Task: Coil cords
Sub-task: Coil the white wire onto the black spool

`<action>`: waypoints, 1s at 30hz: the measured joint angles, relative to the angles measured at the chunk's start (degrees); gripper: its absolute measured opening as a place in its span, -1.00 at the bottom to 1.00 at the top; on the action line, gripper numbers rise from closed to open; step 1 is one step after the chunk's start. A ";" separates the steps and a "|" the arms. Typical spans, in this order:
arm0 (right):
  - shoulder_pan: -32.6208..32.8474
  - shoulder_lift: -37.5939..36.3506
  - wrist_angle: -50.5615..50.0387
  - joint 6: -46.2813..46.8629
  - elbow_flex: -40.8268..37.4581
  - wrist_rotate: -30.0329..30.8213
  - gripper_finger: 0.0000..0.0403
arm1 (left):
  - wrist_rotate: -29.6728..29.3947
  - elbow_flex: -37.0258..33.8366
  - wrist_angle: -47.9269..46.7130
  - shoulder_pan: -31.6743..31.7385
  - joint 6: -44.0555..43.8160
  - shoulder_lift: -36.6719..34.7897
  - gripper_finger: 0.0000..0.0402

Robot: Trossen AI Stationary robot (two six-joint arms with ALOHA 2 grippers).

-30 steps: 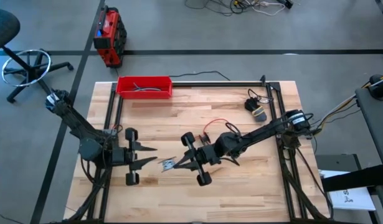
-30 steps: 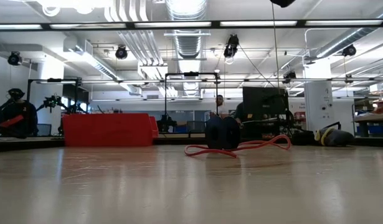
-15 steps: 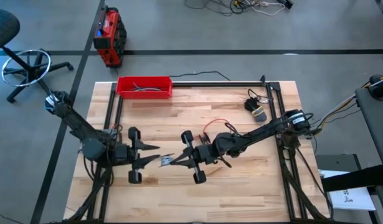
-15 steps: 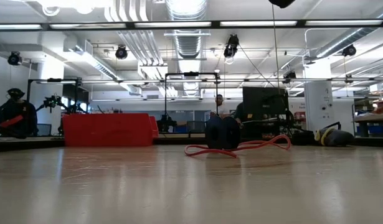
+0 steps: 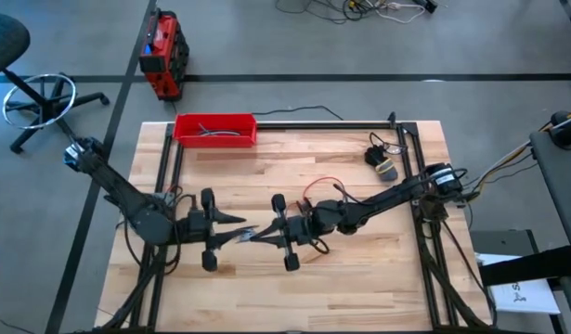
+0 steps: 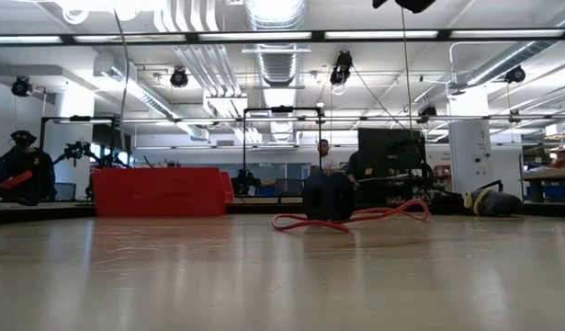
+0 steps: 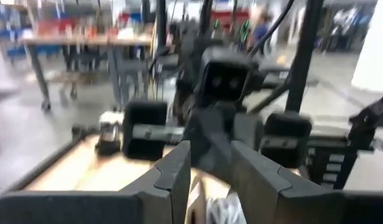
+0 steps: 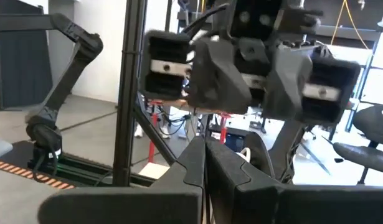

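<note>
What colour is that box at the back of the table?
The box is bright red, seen best in the high view.

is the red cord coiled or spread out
Spread out: the red cord lies in loose loops on the table, not a tidy coil.

The red cord (image 5: 319, 186) lies in a loose, uncoiled loop on the wooden tabletop near the middle. The white cord (image 5: 251, 235) (a small bunched tangle) sits between the 2 meeting grippers' fingertips.
</note>
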 joint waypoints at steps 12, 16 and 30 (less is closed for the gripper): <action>0.00 0.02 -0.40 -0.04 0.00 -0.17 -1.00 | 0.60 5.72 -18.41 3.03 -11.25 2.71 -0.43; 0.00 0.02 -0.91 -0.04 0.00 -0.22 -1.00 | 4.10 5.72 -18.59 4.13 -11.85 2.74 -0.54; -0.02 -0.08 -4.34 -0.53 0.00 -0.26 -1.00 | 10.36 5.72 -22.70 6.22 -13.80 2.80 -0.99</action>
